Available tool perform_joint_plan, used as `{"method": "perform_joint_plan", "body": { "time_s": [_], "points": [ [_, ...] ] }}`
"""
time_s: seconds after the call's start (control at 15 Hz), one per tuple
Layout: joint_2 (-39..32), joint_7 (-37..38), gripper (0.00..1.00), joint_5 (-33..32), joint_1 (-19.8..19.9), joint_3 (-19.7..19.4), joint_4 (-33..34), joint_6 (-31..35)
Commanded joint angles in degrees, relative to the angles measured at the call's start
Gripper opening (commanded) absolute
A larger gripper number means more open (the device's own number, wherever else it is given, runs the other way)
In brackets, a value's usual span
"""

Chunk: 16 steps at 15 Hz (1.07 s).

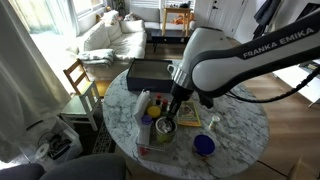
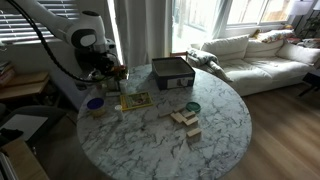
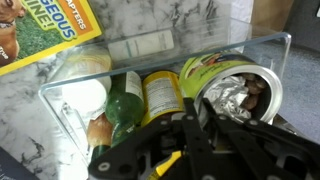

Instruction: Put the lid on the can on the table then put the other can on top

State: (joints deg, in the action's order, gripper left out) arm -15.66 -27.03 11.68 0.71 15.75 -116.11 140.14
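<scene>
The lid [image 1: 203, 145] lies flat and bare on the tabletop [image 1: 238, 128], well apart from the gripper [image 1: 172, 106], so as I read it the fetching of the lid is not yet done. In the wrist view the jaws stand narrow, almost together, and they pinch something. They grip the can [image 1: 165, 127] by its rim, near a yellow bottle [image 1: 146, 104] and a book [image 1: 189, 118]. To do this step well, the jaws would likely need to open wide, come straight down over the lid and close across its edge. A thin disc flat on a hard top gives little to catch, and a slanted approach could send it sliding. Once lifted, it should be kept level and set square on the can's rim. A tilted lid would probably perch on one side and make a poor seat; the lid now lies near some wooden blocks [image 2: 185, 121], well apart from the arm. The lid is a thin, round, green disc, plain in the second exterior view. The can is short and squat, with a pale rim and crumpled silver foil inside.
</scene>
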Motion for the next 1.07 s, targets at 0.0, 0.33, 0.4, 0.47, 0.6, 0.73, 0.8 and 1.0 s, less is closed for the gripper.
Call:
{"method": "perform_joint_plan", "body": {
  "time_s": [0.0,0.33,0.4,0.47,0.6,0.73,0.8,1.0],
  "points": [
    [6.3,-1.5,0.03,2.8,0.0,-1.2,-4.1,-0.8],
    [13.9,-4.4,0.03,8.9,-0.4,-2.7,-9.3,0.5],
    [15.6,-5.0,0.03,9.9,-0.7,-3.3,-10.3,0.4],
    [17.1,-5.5,0.03,10.9,-0.9,-4.1,-11.6,0.3],
    [19.8,-6.2,0.03,12.5,-1.6,-5.6,-14.1,0.0],
    [22.3,-6.0,0.03,12.3,-2.5,-7.1,-17.0,-0.5],
    [23.3,-5.6,0.03,11.7,-2.9,-7.8,-18.6,-0.5],
    [25.2,-1.6,0.03,7.9,-3.7,-9.2,-22.9,0.1]
  ]
}}
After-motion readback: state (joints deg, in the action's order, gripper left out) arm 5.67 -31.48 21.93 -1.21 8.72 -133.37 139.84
